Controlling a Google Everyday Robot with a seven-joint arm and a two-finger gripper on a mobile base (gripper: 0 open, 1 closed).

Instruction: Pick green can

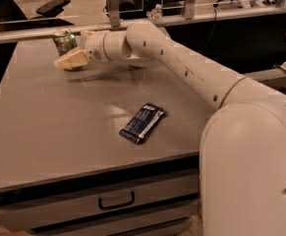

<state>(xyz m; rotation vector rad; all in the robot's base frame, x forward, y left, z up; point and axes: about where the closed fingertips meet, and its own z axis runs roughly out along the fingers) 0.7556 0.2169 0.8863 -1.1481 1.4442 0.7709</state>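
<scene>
The green can [64, 39] stands upright at the far left of the grey table [49, 127], its silver top showing. My gripper [72, 50] is right at the can, reaching in from the right on the long white arm [182, 63]. Its near cream finger [71, 60] crosses in front of the can's lower part, and the other finger shows beside the can's top right. The gripper is open, with the can between or just past its fingers. I cannot tell whether they touch it.
A dark blue snack bar wrapper [143, 123] lies at the table's middle right. A clear bottle [156, 13] stands beyond the table's back edge by a rail with posts [112, 6]. A drawer with a handle [116, 200] sits under the table front.
</scene>
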